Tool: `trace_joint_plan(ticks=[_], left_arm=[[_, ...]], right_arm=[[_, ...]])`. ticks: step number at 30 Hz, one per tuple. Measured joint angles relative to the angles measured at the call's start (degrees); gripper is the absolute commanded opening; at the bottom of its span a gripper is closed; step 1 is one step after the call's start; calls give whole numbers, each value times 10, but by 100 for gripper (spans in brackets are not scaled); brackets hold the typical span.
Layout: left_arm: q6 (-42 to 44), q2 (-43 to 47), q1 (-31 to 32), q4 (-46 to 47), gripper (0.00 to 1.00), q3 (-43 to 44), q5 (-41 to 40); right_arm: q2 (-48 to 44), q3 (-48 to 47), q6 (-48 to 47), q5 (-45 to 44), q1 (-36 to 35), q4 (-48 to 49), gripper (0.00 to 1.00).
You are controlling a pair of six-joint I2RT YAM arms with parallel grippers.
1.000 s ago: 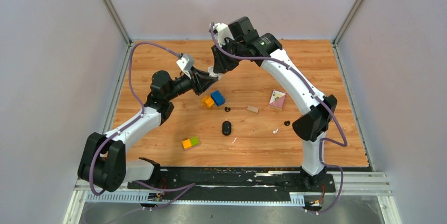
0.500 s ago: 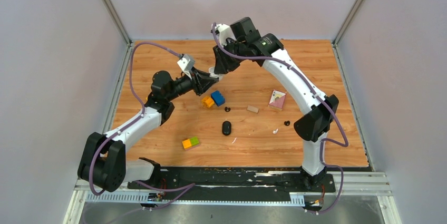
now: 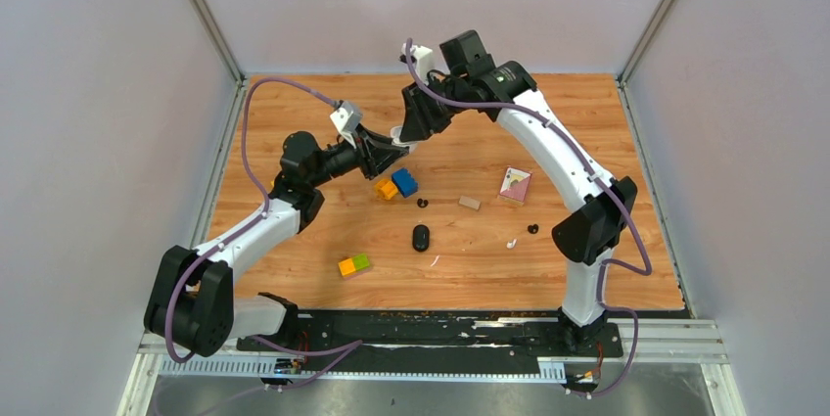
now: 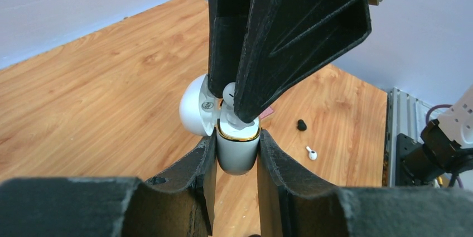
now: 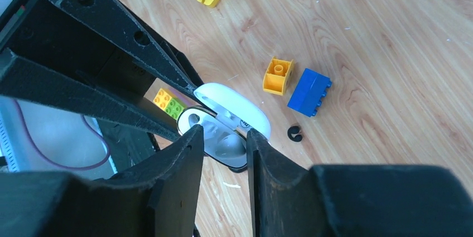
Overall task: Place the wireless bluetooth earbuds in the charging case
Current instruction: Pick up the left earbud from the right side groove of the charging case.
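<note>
While the left gripper (image 4: 236, 139) clamps the open case (image 4: 237, 156) at mid-frame, the right gripper (image 5: 223, 132), jaws slightly parted and its hold impossible to judge, should press the white bud (image 4: 228, 93) straight down into its well, releasing only once seated.

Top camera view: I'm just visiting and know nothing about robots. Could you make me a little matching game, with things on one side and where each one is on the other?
Things
1. white charging case
2. blue block
3. black oval object
4. pink card

Places
a. lying alone near the middle of the table
b. flat on the wood, over on the right arm's side
c. held off the wood in the left gripper, lid open
d. next to the orange block

Pairs: 1-c, 2-d, 3-a, 4-b
</note>
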State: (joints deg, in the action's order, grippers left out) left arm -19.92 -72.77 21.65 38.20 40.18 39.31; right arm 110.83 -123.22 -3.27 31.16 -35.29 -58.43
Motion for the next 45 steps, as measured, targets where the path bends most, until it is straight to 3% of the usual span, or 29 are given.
trace_joint_plan(ticks=[4,13,31,35,40,45], left_arm=[[-7,0,-3,4,0,0,15],[-16,0,-9,4,0,1,27],[-28,-7,-10,2,0,5,33],[-29,-8,-10,1,0,5,33],[-30,-8,-11,-1,0,5,36],[-30,-8,-11,-4,0,5,37]], right_arm=[[-8,14,-9,31,12,2,28],[-10,24,-36,74,22,0,30],[-10,24,-53,59,20,-2,24],[-10,24,-58,54,18,-4,30],[-10,24,-66,51,15,-5,15],[-10,24,-78,43,12,-8,9]])
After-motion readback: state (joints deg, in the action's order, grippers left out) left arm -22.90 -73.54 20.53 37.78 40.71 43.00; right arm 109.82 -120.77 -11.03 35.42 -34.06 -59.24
